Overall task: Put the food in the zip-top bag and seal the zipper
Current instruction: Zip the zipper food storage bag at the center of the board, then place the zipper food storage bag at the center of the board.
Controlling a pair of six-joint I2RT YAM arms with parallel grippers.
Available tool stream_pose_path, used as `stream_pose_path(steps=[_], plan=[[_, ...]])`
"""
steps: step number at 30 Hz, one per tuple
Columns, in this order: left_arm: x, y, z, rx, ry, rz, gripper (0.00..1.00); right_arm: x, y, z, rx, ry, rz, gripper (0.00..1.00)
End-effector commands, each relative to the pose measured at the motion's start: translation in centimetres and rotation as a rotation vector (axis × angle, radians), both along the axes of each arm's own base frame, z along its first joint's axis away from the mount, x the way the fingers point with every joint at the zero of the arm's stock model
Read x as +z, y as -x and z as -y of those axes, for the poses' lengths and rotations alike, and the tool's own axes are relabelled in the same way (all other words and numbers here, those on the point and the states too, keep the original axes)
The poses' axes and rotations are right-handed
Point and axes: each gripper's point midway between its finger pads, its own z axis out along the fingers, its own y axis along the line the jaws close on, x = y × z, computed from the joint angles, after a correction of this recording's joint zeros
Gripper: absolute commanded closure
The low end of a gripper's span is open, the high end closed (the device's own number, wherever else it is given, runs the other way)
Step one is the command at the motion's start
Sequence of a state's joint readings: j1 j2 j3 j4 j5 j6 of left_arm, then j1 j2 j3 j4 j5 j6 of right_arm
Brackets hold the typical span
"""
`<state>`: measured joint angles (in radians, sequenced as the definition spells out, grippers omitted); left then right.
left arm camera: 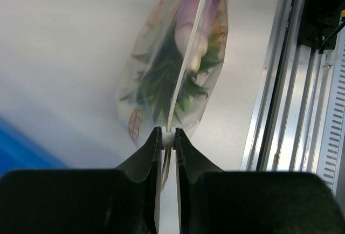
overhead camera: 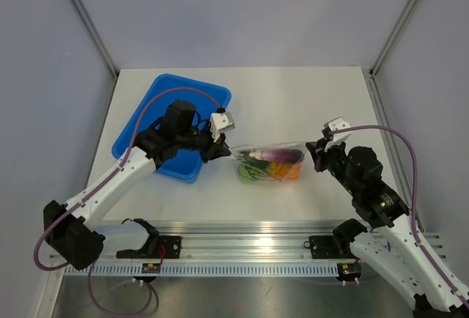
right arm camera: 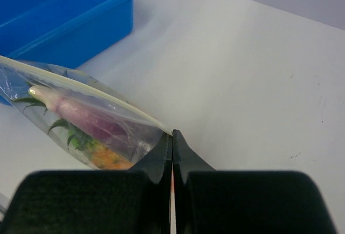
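The left gripper (left arm camera: 168,137) is clamping both fingers on one end of the zipper (left arm camera: 186,67), pinching the pale strip between the tips at the lower centre of the left wrist view. The right gripper (right arm camera: 172,139) is clenching the opposite end of the same strip, its fingers pressing together at the lower centre of the right wrist view. The zip-top bag (overhead camera: 267,160) is stretching between the two grippers, just right of centre in the top view, with its mouth edge uppermost. Whether its underside is touching the table (overhead camera: 293,98) cannot be told. The food is lying inside the bag: the purple eggplant (right arm camera: 91,121) is sitting along the top, green leaves (left arm camera: 161,83) are showing below it, and an orange piece (right arm camera: 110,159) is resting at the bottom. The blue tray (overhead camera: 183,91) is sitting left of centre in the top view, with the left arm reaching across its lower right corner. An aluminium rail (overhead camera: 249,248) is running along the lower part of that view.
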<state>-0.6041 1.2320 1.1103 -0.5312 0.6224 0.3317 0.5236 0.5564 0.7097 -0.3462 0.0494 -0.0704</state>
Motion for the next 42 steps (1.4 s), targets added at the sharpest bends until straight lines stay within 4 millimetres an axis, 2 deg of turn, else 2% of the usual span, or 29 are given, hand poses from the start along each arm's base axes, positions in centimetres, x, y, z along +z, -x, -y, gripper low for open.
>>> stream_pose_path(steps=[1,6,10,14,17,18,21,22,23,25,26,27,28,30,31,32,33,34,35,36,37,39,42], plan=[[-0.5,-0.5,-3.2,0.123,-0.049,0.017,1.00,2.7,-0.9,2.0,-0.118,-0.018,0.073,1.00],[-0.6,-0.8,-5.3,0.197,-0.047,0.052,1.00,2.7,-1.0,2.0,-0.125,-0.025,0.069,1.00],[-1.8,-0.7,-6.4,0.229,-0.069,0.027,1.00,2.8,-0.9,2.0,-0.123,-0.027,0.071,1.00],[-1.7,-0.3,-5.8,0.213,-0.028,-0.005,1.00,2.9,-0.9,1.8,-0.112,-0.039,0.069,1.00],[0.8,-1.1,-4.2,0.195,0.049,-0.005,1.00,4.0,-1.3,2.0,-0.136,-0.051,0.092,1.00],[2.7,-1.9,-3.6,0.190,0.086,0.025,1.00,4.4,-1.9,2.4,-0.170,-0.052,0.110,1.00],[4.7,-3.5,-1.7,0.164,0.134,0.004,1.00,6.1,-3.3,2.7,-0.212,-0.038,0.170,1.00],[7.1,-4.2,-0.9,0.152,0.172,0.036,1.00,6.5,-3.8,3.0,-0.237,-0.028,0.186,1.00],[6.7,-5.1,0.0,0.141,0.167,0.008,1.00,7.5,-4.2,3.1,-0.244,-0.013,0.216,1.00],[8.0,-6.6,1.4,0.133,0.198,0.031,1.00,8.9,-5.7,2.8,-0.258,0.011,0.266,1.00],[9.3,-8.0,2.3,0.128,0.217,0.047,1.00,10.1,-6.2,2.5,-0.258,0.009,0.293,1.00],[9.7,-8.8,2.9,0.120,0.227,0.049,1.00,10.7,-7.5,1.9,-0.258,0.014,0.310,1.00],[10.3,-9.5,3.4,0.112,0.239,0.058,1.00,12.5,-8.0,2.0,-0.260,0.016,0.344,1.00],[12.1,-11.5,4.8,0.103,0.271,0.087,1.00,13.2,-10.0,1.6,-0.270,0.025,0.348,1.00],[13.0,-12.1,5.2,0.095,0.288,0.103,1.00,14.0,-10.7,2.1,-0.282,0.026,0.360,1.00],[13.4,-12.8,5.7,0.097,0.304,0.101,1.00,16.4,-11.0,2.4,-0.292,0.000,0.398,1.00],[14.9,-14.1,6.6,0.090,0.343,0.137,1.00,16.5,-12.1,2.3,-0.298,0.007,0.387,1.00],[15.6,-14.7,7.2,0.083,0.367,0.141,1.00,17.1,-12.7,2.9,-0.321,0.006,0.388,1.00],[16.3,-15.0,7.7,0.079,0.394,0.128,1.00,19.2,-12.9,3.7,-0.351,-0.010,0.414,1.00],[19.2,-15.3,8.1,0.062,0.445,0.179,1.00,18.8,-13.8,3.9,-0.364,0.009,0.387,1.00],[18.9,-16.0,8.8,0.052,0.460,0.143,1.00,20.3,-13.8,4.6,-0.386,-0.005,0.407,1.00],[21.0,-16.4,9.3,0.038,0.507,0.169,1.00,20.7,-14.0,5.3,-0.407,-0.011,0.408,1.00],[25.0,-15.6,9.7,-0.002,0.605,0.215,1.00,20.6,-14.0,6.3,-0.439,-0.033,0.398,1.00]])
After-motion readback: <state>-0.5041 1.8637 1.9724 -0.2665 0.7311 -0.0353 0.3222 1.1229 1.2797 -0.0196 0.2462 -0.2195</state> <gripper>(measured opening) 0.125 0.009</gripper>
